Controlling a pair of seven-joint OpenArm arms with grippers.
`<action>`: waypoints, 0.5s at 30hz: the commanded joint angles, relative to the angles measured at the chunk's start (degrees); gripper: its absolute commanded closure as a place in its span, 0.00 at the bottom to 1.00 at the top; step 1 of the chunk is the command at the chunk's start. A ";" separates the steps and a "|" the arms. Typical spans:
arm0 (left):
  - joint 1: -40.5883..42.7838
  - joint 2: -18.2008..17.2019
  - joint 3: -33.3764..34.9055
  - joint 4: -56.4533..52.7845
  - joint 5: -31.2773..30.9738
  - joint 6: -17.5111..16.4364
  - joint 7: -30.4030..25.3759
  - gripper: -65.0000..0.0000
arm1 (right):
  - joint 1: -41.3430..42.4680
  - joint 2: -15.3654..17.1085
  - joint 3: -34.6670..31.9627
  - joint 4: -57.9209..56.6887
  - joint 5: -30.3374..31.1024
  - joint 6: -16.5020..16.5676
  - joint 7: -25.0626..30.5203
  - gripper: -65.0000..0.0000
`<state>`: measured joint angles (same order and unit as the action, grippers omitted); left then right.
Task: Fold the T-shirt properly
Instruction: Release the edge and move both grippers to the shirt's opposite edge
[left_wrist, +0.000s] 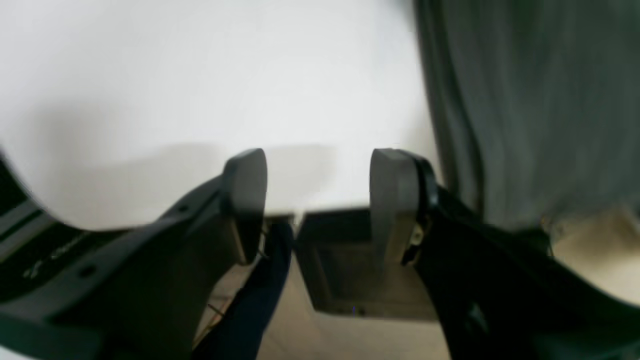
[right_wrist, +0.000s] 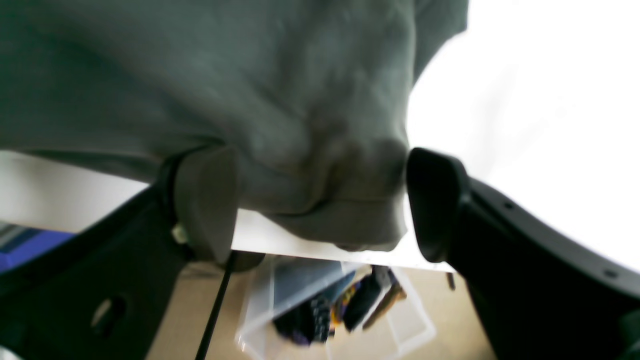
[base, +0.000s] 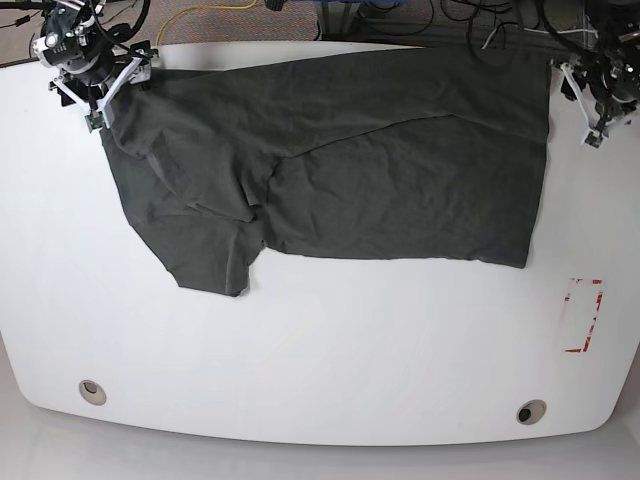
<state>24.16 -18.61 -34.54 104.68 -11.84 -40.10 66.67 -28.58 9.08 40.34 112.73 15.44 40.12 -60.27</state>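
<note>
Across the far half of the white surface (base: 320, 350) lies the T-shirt (base: 380, 170), folded once lengthwise, one sleeve splayed toward the near side. Left claw (left_wrist: 317, 200) spread over bare surface beside the hem; right claw (right_wrist: 320, 205) spread, high above bunched cloth. Further folds not yet done.

Dark grey T-shirt (base: 350, 160), folded lengthwise, lying flat, wrinkled

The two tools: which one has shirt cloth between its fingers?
Neither: a bunched bit of the T-shirt lies well below the right tool's open fingers. The left tool has only the white table behind its gap.
</note>
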 joint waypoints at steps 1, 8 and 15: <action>-2.58 -1.04 -0.75 2.17 0.28 0.10 3.08 0.51 | 0.05 0.72 1.64 2.75 -0.01 -0.12 0.71 0.25; -12.07 -0.86 -0.66 3.49 0.28 0.10 7.92 0.51 | 4.36 1.69 1.73 2.92 -0.37 -0.12 0.71 0.25; -20.51 -0.51 0.39 3.14 0.63 0.10 8.27 0.52 | 12.62 1.51 1.55 -0.86 -0.45 -0.12 0.71 0.25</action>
<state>5.96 -18.33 -34.68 107.13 -11.38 -39.97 75.05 -18.35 9.82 41.63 112.86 14.94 40.10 -60.14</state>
